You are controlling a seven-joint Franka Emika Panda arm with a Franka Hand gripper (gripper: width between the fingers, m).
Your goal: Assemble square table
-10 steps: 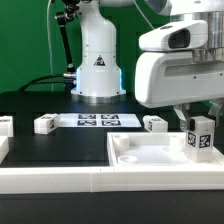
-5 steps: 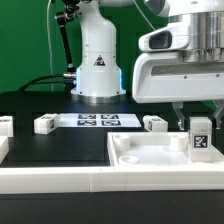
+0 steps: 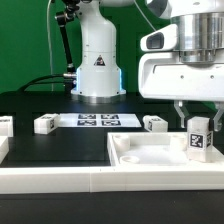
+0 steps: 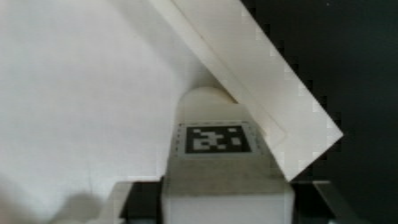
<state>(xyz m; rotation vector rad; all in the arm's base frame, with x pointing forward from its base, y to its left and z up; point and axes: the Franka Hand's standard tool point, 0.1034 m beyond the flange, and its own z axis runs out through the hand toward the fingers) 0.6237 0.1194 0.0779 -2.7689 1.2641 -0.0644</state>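
Leg is pinched between the fingers of the gripper, roughly 4 o'clock in the exterior view, over a corner of the tabletop. It's turned in place over the last second, so insertion looks close. Can't tell if it's seated yet.

Tagged white leg upright — at rimmed tabletop corner
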